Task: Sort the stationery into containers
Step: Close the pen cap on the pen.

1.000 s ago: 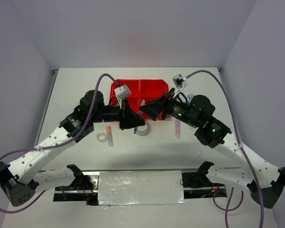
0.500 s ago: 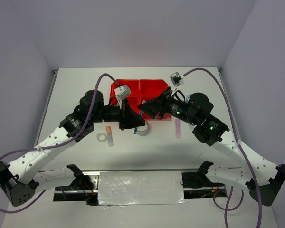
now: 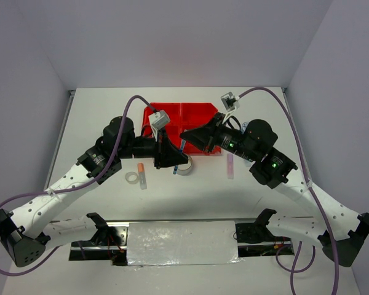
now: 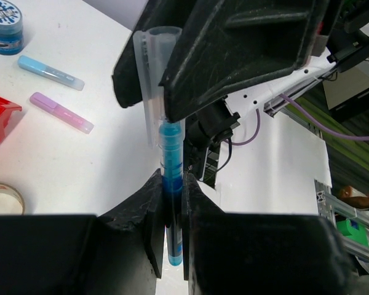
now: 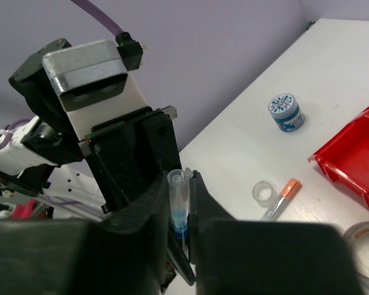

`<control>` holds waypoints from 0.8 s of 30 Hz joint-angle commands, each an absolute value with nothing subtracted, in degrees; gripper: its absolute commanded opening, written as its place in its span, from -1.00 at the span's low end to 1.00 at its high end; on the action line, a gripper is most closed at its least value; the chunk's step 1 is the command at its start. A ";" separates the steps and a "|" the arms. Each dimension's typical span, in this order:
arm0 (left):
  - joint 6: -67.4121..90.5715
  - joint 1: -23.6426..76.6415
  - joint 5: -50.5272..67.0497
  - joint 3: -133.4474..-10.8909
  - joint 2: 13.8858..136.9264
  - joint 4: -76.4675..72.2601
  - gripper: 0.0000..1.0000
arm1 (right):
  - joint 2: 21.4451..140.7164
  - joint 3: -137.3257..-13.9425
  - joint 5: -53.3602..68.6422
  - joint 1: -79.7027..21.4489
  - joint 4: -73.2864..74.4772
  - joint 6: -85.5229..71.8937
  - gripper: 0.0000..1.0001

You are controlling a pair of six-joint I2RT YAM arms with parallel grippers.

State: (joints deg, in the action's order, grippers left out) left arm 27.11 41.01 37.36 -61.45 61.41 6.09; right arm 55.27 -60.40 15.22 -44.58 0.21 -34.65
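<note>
A thin blue pen with a clear cap hangs above the table between both arms. My left gripper is shut on its blue barrel. My right gripper is shut on the capped end, facing the left gripper. In the top view the pen sits just in front of the red tray, with the left gripper low and the right gripper higher. On the table lie a silvery tape ring, a clear tape ring and an orange stub.
A blue-patterned roll stands on the table left of the tray. A pale blue stick and a pink stick lie right of the tray. The tray's corner shows red at the right wrist view's edge.
My right gripper has moved in towards the left gripper and shut on the pen's capped end. The left arm has kept still with the pen in it.
</note>
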 commanded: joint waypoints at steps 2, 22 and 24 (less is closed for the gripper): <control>25.23 41.04 37.10 -62.13 61.44 5.36 -1.00 | 55.20 -60.65 16.26 -44.38 -2.99 -34.98 -1.00; 16.96 34.10 41.48 -83.32 69.78 12.14 -1.00 | 59.23 -39.12 21.18 -53.16 -5.18 -39.28 -1.00; 18.10 34.10 41.75 -84.02 70.05 10.64 -1.00 | 61.25 -37.97 20.40 -55.71 -7.55 -40.86 -1.00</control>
